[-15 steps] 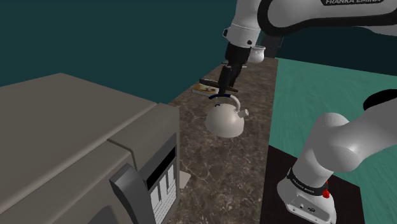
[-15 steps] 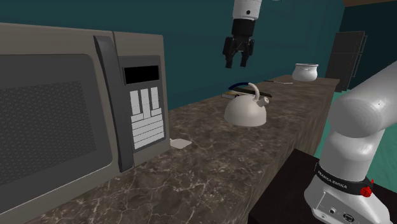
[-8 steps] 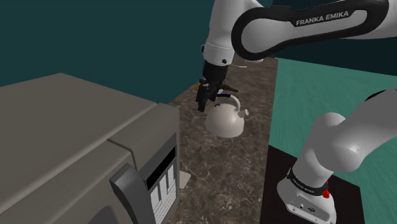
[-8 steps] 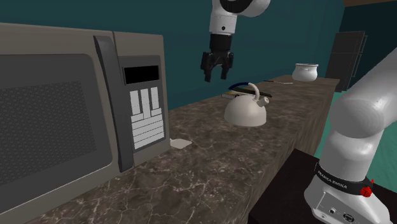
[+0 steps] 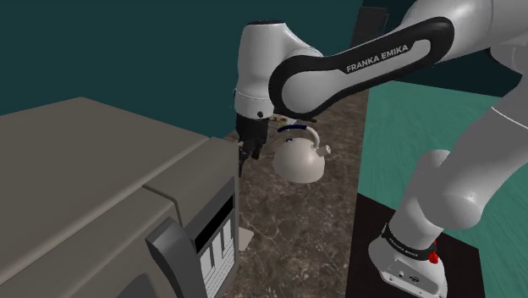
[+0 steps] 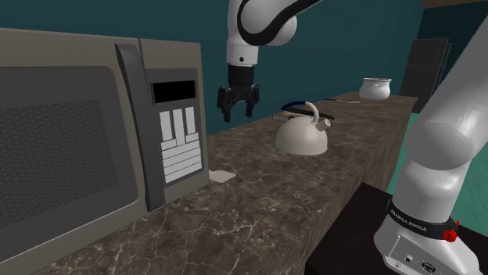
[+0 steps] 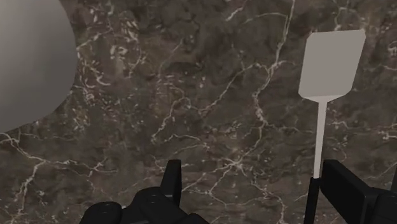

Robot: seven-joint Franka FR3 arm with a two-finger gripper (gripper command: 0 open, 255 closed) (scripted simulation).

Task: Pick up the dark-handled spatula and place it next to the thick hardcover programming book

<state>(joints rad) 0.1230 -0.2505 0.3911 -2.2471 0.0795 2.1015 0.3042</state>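
The hand (image 7: 253,175) hovers wide open and empty over the spatula (image 7: 331,63), which lies flat on the marbled desk (image 7: 191,95) beside one finger — seemingly light, stiff and thin-shafted — so the thicker dark handle looks best to grip.

Gripper (image 6: 237,115) shifts from above the far side of the kettle (image 6: 302,137) toward the second exterior view's left and lower, now near the microwave (image 6: 168,117) front corner; white forearm (image 5: 364,63) swings across with it
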